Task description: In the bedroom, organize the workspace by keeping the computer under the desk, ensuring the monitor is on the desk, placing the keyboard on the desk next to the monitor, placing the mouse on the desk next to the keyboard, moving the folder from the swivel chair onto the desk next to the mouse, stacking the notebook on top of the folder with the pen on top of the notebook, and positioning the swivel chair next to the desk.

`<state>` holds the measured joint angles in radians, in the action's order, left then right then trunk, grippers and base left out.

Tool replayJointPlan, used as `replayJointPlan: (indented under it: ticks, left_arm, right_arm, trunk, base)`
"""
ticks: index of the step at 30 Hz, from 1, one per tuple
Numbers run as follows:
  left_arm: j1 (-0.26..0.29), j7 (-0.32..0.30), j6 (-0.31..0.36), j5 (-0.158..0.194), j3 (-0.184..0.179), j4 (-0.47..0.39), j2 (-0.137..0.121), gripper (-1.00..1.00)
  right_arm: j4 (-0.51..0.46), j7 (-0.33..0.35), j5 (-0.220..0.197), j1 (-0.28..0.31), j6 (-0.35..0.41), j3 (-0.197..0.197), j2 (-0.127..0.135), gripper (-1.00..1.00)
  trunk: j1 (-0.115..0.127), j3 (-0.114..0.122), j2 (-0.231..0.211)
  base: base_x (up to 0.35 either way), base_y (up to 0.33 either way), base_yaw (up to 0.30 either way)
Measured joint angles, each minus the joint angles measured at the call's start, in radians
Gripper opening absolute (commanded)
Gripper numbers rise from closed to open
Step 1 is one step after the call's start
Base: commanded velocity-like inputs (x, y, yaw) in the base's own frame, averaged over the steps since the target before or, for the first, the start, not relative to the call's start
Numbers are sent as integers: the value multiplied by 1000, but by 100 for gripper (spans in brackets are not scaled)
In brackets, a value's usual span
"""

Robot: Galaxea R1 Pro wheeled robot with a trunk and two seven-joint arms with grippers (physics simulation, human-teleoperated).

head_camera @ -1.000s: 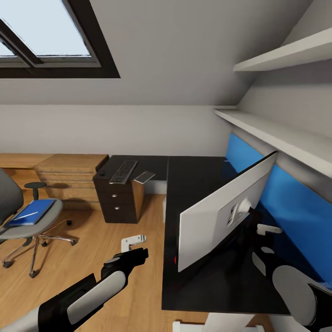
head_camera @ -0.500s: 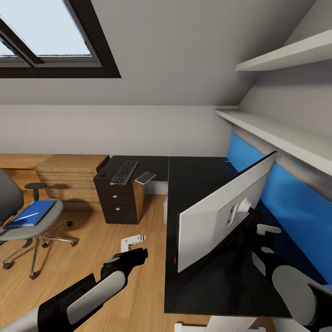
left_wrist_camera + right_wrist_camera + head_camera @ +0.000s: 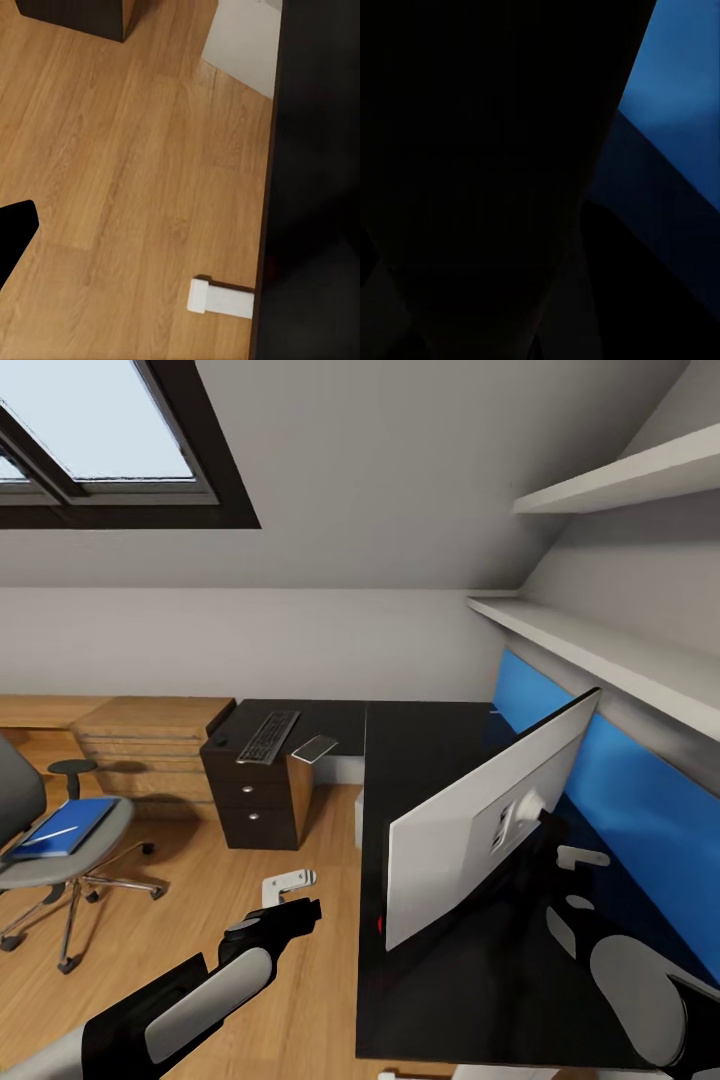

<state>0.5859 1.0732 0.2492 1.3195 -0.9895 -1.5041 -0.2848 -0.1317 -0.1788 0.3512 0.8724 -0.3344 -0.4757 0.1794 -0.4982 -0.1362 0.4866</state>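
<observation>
the head view takes in the attic bedroom: sloped grey walls, a skylight (image 3: 95,435) at upper left, white shelves (image 3: 600,650) at right, wood floor (image 3: 190,880). the l-shaped black worktop (image 3: 420,760) runs along the blue back panel (image 3: 640,800) and turns left to a black drawer unit (image 3: 250,800) with round knobs. the monitor (image 3: 480,825) is at the near stretch, its pale grey back toward the camera, tilted across the worktop, with a tiny red light at its lower corner. the chair (image 3: 60,840) stands well apart at the left edge, on the floor; the blue folder (image 3: 65,827) lies flat on its seat with a thin whitish pen (image 3: 45,834) on top. the keyboard (image 3: 268,737) lies on the far wing over the drawers, the grey notebook (image 3: 315,746) just beside it, and a small black mouse (image 3: 220,740) at the wing's left edge.

the left wrist view gives what the head view lacks: a close look straight down at floor planks, the worktop's dark edge (image 3: 315,150), a white leg foot (image 3: 221,298) under it and a corner of the drawer unit (image 3: 75,15). the right wrist view is almost all black, with a wedge of the blue panel (image 3: 679,82).

the left arm (image 3: 180,1000) reaches forward low over the floor, its pincer (image 3: 290,910) black and pointing ahead; whether it is spread or pressed together i cannot tell. the right arm (image 3: 630,980) lies over the worktop behind the monitor, and its pincer (image 3: 580,857) is at the monitor's back; its state, and whether it has hold of the monitor, i cannot tell.
</observation>
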Motion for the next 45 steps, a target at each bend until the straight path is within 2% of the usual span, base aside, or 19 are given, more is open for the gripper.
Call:
replayJointPlan:
  ticks: [8,21,34,45]
  left_arm:
    - [0,0,0,1,0,1,0,100]
    - [0,0,0,2,0,2,0,100]
    - [0,0,0,3,0,4,0,100]
    - [0,0,1,3,0,4,0,100]
  right_arm:
    - [0,-1,0,0,0,0,0,-100]
    - [0,0,0,0,0,0,-2,-100]
    - [1,0,1,0,0,0,-2,-100]
    - [1,0,1,0,0,-2,-2,-100]
  trunk:
    - [0,0,0]
    - [0,0,0]
    - [0,0,0]
    - [0,0,0]
  base:
    - [165,-77,0]
    - [18,-7,0]
    - [251,0,0]
    - [39,0,0]
